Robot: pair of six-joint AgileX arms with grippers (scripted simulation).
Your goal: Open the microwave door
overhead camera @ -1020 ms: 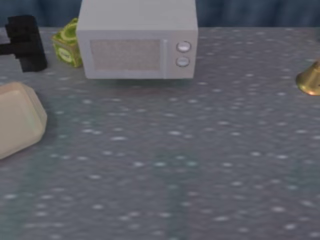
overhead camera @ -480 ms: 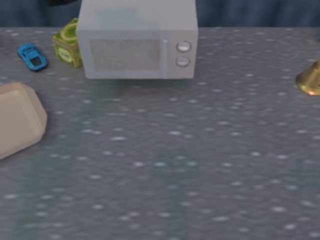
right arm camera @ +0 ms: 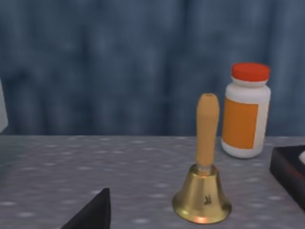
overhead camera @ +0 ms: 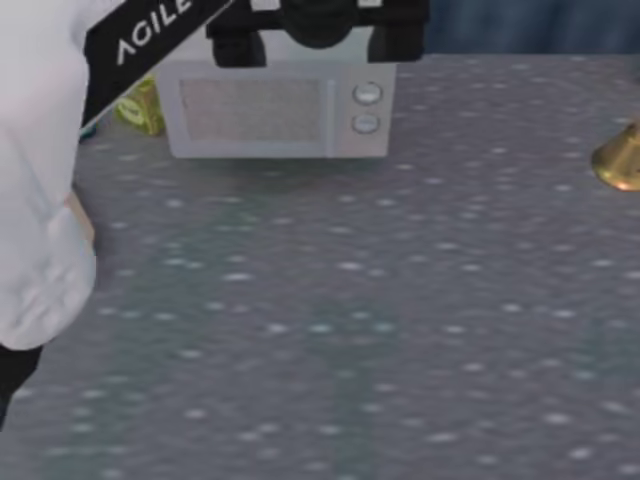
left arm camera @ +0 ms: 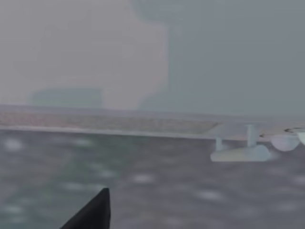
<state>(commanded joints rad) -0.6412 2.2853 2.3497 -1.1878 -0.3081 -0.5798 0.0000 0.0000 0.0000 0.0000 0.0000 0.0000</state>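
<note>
The microwave [overhead camera: 275, 125] stands at the back of the table, left of centre. Its door [overhead camera: 250, 108], a panel with a speckled mesh window, lies flat and shut against the front. Two round knobs [overhead camera: 367, 94] sit on the right panel. My left arm [overhead camera: 45, 170] reaches in from the left, and its gripper [overhead camera: 318, 40] hangs open over the microwave's top, holding nothing. In the left wrist view the door's handle [left arm camera: 238, 153] shows, with one dark fingertip [left arm camera: 97, 212] well clear of it. My right gripper stays parked out of the top view, with one fingertip [right arm camera: 97, 212] showing.
A green-yellow cube [overhead camera: 140, 105] peeks out left of the microwave, under my left arm. A brass bell [overhead camera: 620, 160] with a wooden handle [right arm camera: 208, 129] stands at the right edge. Behind it are a white bottle [right arm camera: 245, 112] with a red cap and a black box [right arm camera: 290, 174].
My left arm has swung in high over the table's left side and the microwave's top. It now hides the blue toy car and most of the cream object. The door has not moved.
</note>
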